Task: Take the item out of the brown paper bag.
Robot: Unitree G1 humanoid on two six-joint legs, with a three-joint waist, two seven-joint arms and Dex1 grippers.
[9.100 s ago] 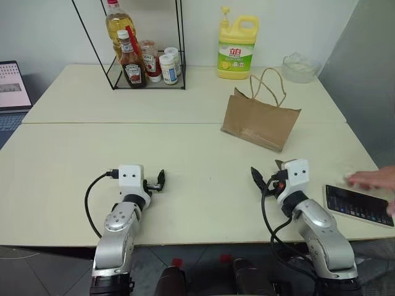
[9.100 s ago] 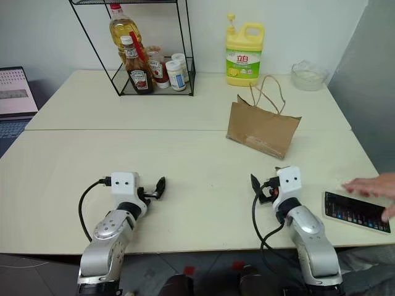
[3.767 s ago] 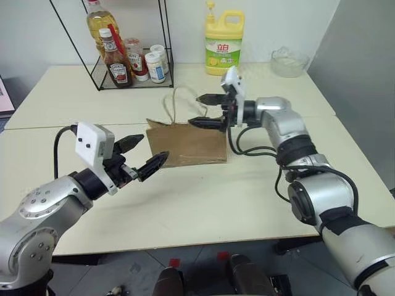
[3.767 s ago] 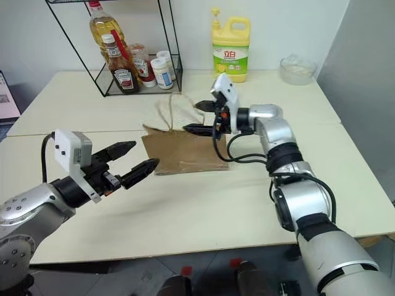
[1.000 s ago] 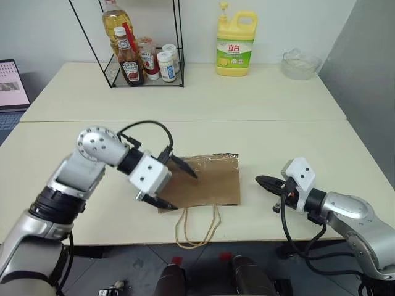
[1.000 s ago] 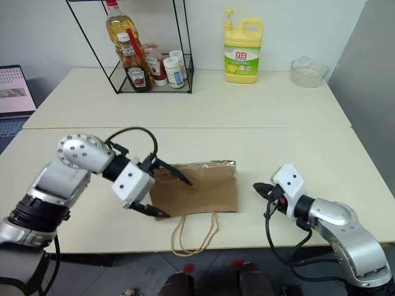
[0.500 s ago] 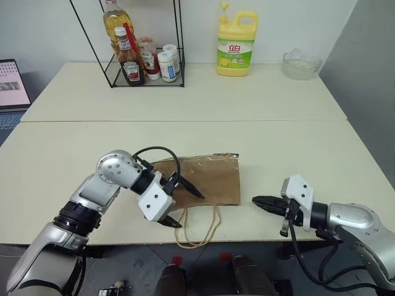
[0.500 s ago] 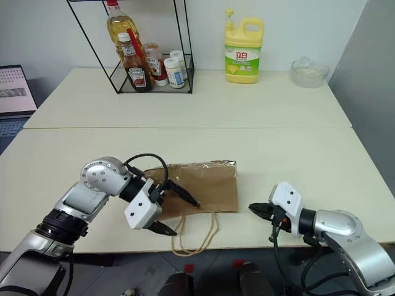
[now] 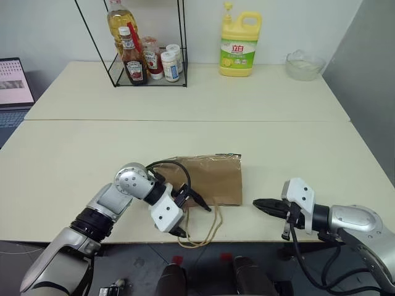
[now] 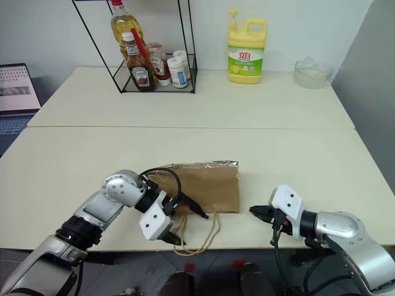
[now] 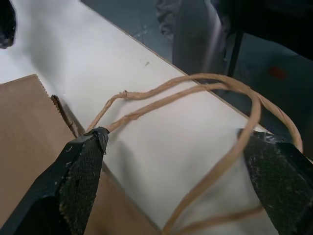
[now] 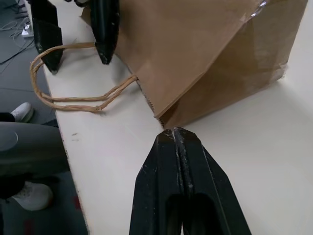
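Observation:
The brown paper bag (image 9: 210,177) lies flat on the near table, its mouth toward the front edge. Its two cord handles (image 9: 202,232) hang out over that edge. My left gripper (image 9: 190,217) is open at the bag's mouth, one finger on each side of the handle loops (image 11: 195,95), and grips nothing. My right gripper (image 9: 261,203) is shut and empty, level above the table just right of the bag, pointing at its near corner (image 12: 161,115). The item is hidden.
A wire rack (image 9: 148,68) with sauce and oil bottles stands at the back left, a yellow detergent jug (image 9: 240,43) at the back middle, a glass bowl (image 9: 303,65) at the back right. A laptop (image 9: 15,83) sits far left. The table's front edge (image 9: 247,239) runs just under both grippers.
My left gripper has moved from the bag's left side to the handles at the front edge, still open. The right gripper has drawn back slightly and is now shut.

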